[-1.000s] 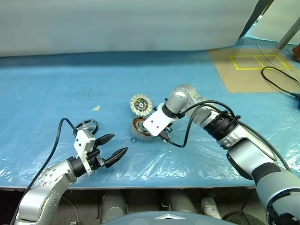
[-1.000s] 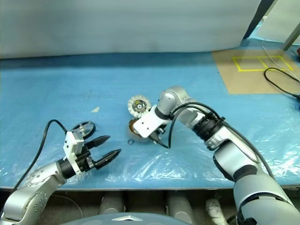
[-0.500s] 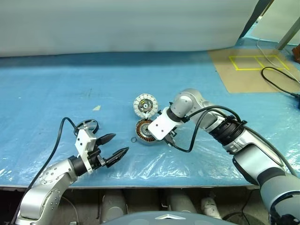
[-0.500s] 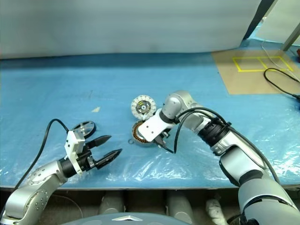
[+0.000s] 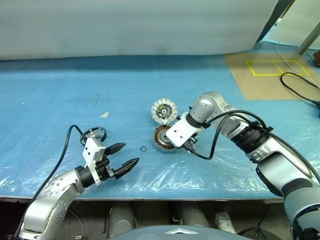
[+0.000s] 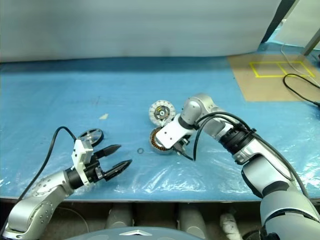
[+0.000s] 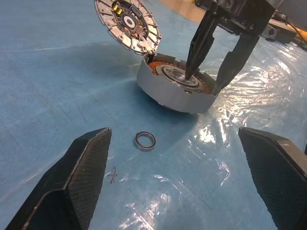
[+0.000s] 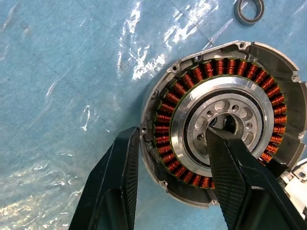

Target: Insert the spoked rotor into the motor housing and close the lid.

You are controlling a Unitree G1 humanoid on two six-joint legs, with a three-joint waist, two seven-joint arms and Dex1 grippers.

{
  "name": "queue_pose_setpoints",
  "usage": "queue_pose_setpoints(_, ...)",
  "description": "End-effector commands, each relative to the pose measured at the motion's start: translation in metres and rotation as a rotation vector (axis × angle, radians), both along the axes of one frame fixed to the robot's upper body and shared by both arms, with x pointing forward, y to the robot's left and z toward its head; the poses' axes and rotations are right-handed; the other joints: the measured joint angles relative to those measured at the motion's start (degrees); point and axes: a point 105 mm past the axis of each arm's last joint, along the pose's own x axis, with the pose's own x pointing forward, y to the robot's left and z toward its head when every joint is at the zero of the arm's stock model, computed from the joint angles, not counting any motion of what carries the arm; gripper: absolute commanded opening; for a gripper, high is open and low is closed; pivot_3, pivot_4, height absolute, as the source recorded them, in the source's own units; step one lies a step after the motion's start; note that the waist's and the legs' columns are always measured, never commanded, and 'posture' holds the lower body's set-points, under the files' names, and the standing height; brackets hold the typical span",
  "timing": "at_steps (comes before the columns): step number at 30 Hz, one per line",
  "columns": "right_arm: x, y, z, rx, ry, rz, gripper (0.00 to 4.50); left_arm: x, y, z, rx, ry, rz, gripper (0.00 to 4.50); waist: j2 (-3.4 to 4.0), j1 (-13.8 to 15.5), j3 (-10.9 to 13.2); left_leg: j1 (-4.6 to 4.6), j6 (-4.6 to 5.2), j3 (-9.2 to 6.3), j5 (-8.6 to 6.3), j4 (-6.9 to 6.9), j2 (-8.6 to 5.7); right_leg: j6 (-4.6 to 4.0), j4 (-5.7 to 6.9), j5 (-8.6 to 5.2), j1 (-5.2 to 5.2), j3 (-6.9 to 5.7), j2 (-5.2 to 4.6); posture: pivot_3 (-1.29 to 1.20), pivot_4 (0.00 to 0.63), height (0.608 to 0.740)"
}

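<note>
The motor housing, a silver-grey casing with copper coils, lies mid-table. My right gripper points down onto it and is shut on it. One of its fingers sits in the central hole and the other is outside the rim. The lid, segmented face showing, leans tilted against the housing's far side. The spoked rotor, a thin black ring, lies flat at the left, just behind my left gripper. That gripper hovers open and holds nothing.
A small dark O-ring lies loose between the left gripper and the housing. The blue plastic sheet covers the table. A brown board with yellow tape and a black cable lie at the far right.
My right gripper has slid the housing to the right, and the lid leaning on it went along. The O-ring stayed put, so a gap opened. The left gripper held still.
</note>
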Motion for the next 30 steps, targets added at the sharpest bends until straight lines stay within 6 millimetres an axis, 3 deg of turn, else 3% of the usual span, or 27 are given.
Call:
queue_pose_setpoints(1, -0.006, -0.008, -0.002, -0.037, 0.035, 0.008, 1.87, 0.000, -0.004, 0.004, -0.008, -0.026, -0.019, 4.50, 0.00, 0.0, 0.0, 0.00, 0.00, 0.00, 0.00, 0.00, 0.00, 0.00, -0.01, 0.00, 0.00, 0.00, 0.00, 0.00, 0.150, 0.740)
queue_pose_setpoints(11, -0.011, -0.008, -0.007, -0.033, 0.030, 0.049, 1.87, 0.000, -0.007, 0.004, -0.013, -0.027, -0.030, 4.50, -0.01, 0.0, 0.0, -0.01, 0.00, 0.00, 0.00, 0.00, -0.01, 0.00, -0.02, 0.00, 0.00, 0.00, 0.00, 0.00, 0.150, 0.740)
queue_pose_setpoints(14, -0.009, -0.003, -0.004, -0.013, 0.048, 0.014, 2.77, 0.001, -0.008, 0.004, -0.015, -0.028, -0.031, 4.50, -0.01, 0.0, 0.0, 0.00, 0.01, 0.00, 0.00, 0.00, 0.01, 0.00, 0.00, 0.00, 0.00, 0.00, 0.00, 0.00, 0.150, 0.740)
queue_pose_setpoints(16, -0.008, 0.005, 0.002, 0.017, 0.086, -0.054, 3.35, 0.001, -0.009, 0.004, -0.016, -0.030, -0.031, 4.50, -0.01, -0.1, 0.0, -0.02, 0.01, 0.00, 0.00, 0.00, 0.00, 0.00, -0.01, 0.00, -0.01, 0.00, 0.00, 0.00, 0.150, 0.740)
queue_pose_setpoints(24, -0.009, 0.013, 0.033, 0.097, 0.135, -0.113, 3.35, 0.003, -0.010, 0.004, -0.018, -0.033, -0.034, 4.50, 0.00, -0.1, 0.0, -0.02, 0.00, 0.00, 0.00, -0.01, 0.02, 0.00, -0.01, 0.00, -0.03, -0.01, 0.02, 0.00, 0.150, 0.740)
queue_pose_setpoints(30, -0.029, -0.012, 0.068, 0.202, 0.193, -0.058, 3.35, 0.002, -0.016, 0.003, 0.003, -0.041, -0.079, 4.50, 0.00, 0.5, 0.0, -0.04, 0.01, 0.00, 0.00, -0.07, 0.00, 0.00, -0.09, 0.00, -0.01, -0.01, 0.00, 0.00, 0.150, 0.740)
